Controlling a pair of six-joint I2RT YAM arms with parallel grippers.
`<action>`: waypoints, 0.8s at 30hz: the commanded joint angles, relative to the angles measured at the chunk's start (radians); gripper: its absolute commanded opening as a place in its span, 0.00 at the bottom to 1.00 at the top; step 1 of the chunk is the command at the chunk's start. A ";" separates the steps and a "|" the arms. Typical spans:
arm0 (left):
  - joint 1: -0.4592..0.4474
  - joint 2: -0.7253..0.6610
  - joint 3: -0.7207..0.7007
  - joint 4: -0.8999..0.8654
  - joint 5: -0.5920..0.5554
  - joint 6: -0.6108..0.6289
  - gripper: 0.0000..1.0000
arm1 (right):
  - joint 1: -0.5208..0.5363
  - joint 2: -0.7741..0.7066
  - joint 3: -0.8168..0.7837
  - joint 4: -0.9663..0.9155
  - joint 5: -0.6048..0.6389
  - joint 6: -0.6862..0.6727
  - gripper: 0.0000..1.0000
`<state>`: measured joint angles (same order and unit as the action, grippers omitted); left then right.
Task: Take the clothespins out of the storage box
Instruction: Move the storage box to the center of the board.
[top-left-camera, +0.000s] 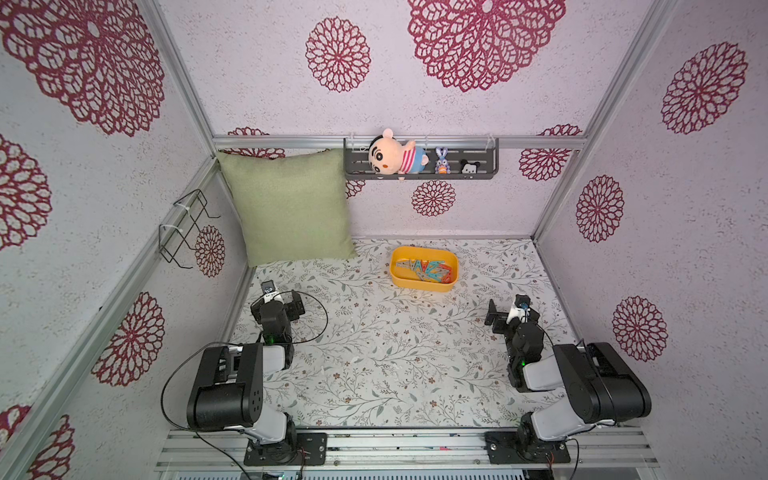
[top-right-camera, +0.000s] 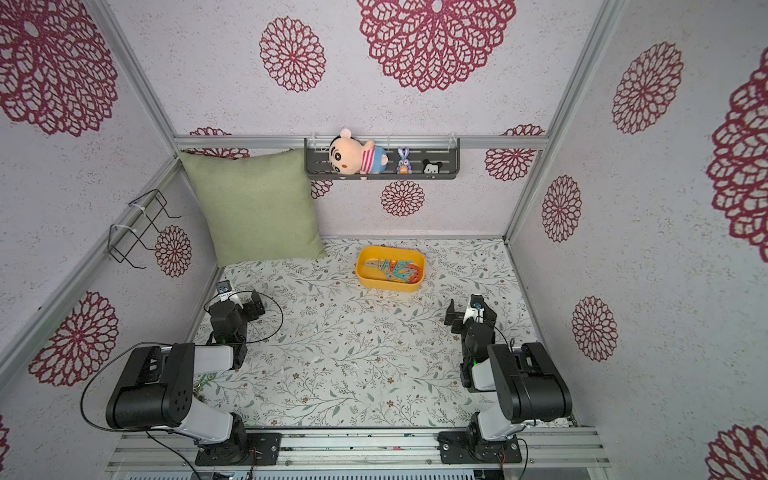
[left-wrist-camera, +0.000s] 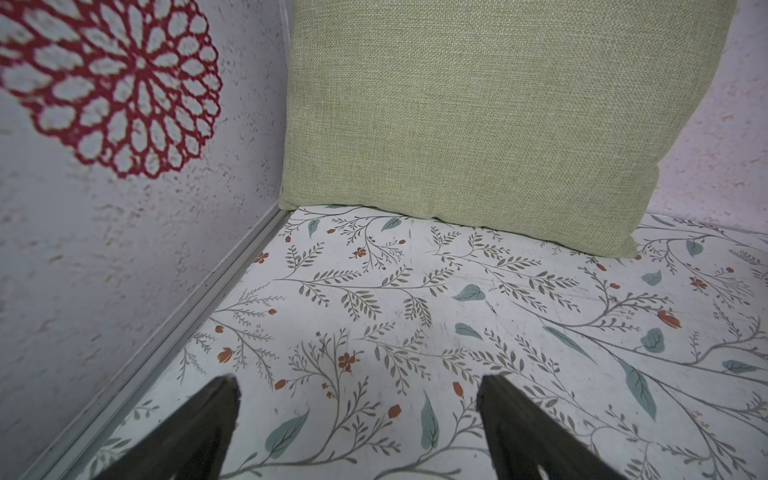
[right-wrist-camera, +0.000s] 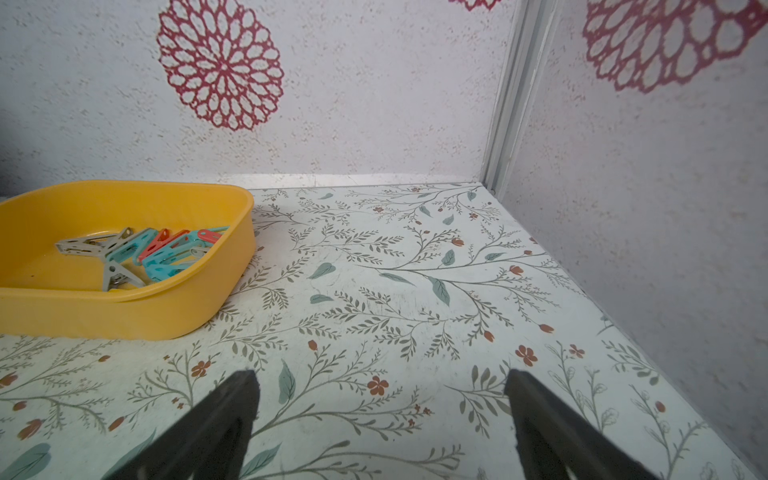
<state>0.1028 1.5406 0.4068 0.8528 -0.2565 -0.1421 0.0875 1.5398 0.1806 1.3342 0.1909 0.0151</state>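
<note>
Both tools stand spread wide on my screens, with nothing in them. The left gripper (left-wrist-camera: 359, 384) has only the bare floral-printed tabletop (left-wrist-camera: 415, 291) between its dark fingers, and it faces the pale green woven fabric cushion (left-wrist-camera: 478, 116) leaning in the back left corner. The right gripper (right-wrist-camera: 381, 376) hangs the same way over the print. The shallow yellow plastic storage box (right-wrist-camera: 124, 316) with rounded corners sits toward the back of the table, near the rear wall. It is ahead of the right gripper and well apart from both. Every one of the small plastic clothespins (right-wrist-camera: 158, 253) I can see, teal, grey and red-orange, lies heaped inside it, toward the end nearer the right arm.
</note>
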 joint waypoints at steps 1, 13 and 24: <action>0.003 0.011 0.021 0.014 0.008 0.007 0.97 | -0.002 -0.017 0.007 0.045 0.026 -0.022 0.99; 0.011 -0.251 0.658 -1.463 0.335 0.167 0.97 | 0.049 -0.582 0.227 -1.030 0.229 0.403 0.99; 0.011 -0.172 0.819 -1.835 0.641 0.180 0.97 | 0.006 -0.175 0.756 -1.450 -0.334 0.472 0.98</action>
<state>0.1066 1.4048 1.2621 -0.9005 0.2756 0.0307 0.0757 1.2274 0.7971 0.1055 0.0586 0.4690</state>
